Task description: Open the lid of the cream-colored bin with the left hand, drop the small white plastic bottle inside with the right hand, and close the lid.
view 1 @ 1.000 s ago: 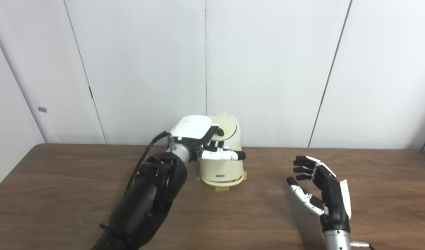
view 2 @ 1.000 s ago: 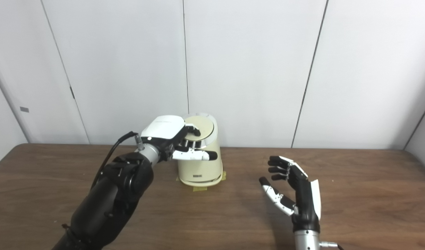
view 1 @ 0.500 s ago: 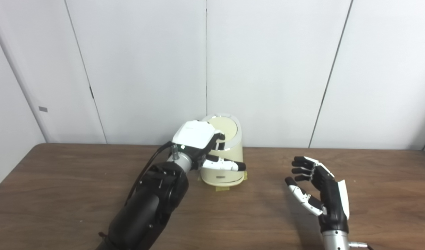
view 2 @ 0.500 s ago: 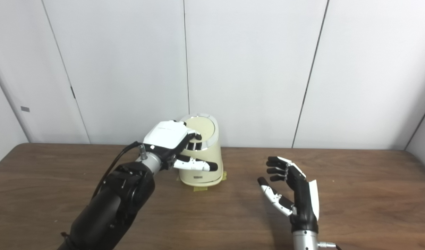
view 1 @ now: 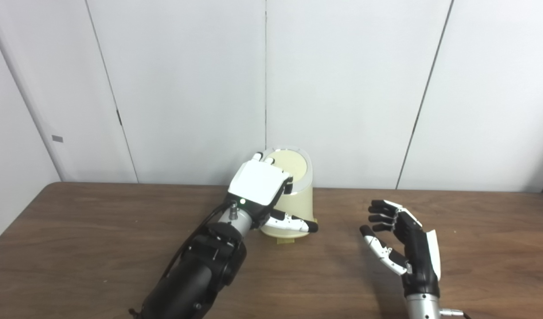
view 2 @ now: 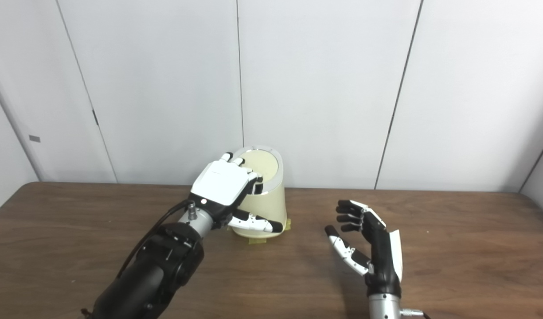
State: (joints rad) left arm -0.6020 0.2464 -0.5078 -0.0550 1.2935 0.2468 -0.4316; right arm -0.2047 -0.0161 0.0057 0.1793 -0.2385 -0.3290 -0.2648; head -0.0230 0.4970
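Bin (view 1: 293, 201) at table (view 1: 76, 248) back; left hand (view 1: 259, 182) before it, seemingly touching; right hand (view 1: 402, 248) well right.

It looked like a lab or test room: a bare wood-grain table (view 1: 76, 230) pushed against plain white wall panels (view 1: 342, 88), yellow tape (view 1: 283, 240) marking the bin's spot, nothing homely around.

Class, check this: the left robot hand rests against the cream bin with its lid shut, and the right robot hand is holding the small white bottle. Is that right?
One error. The right robot hand holds nothing: it is open above the table, as both eye views show, and no bottle is in sight. The left robot hand does rest against the cream bin, and the lid looks shut.
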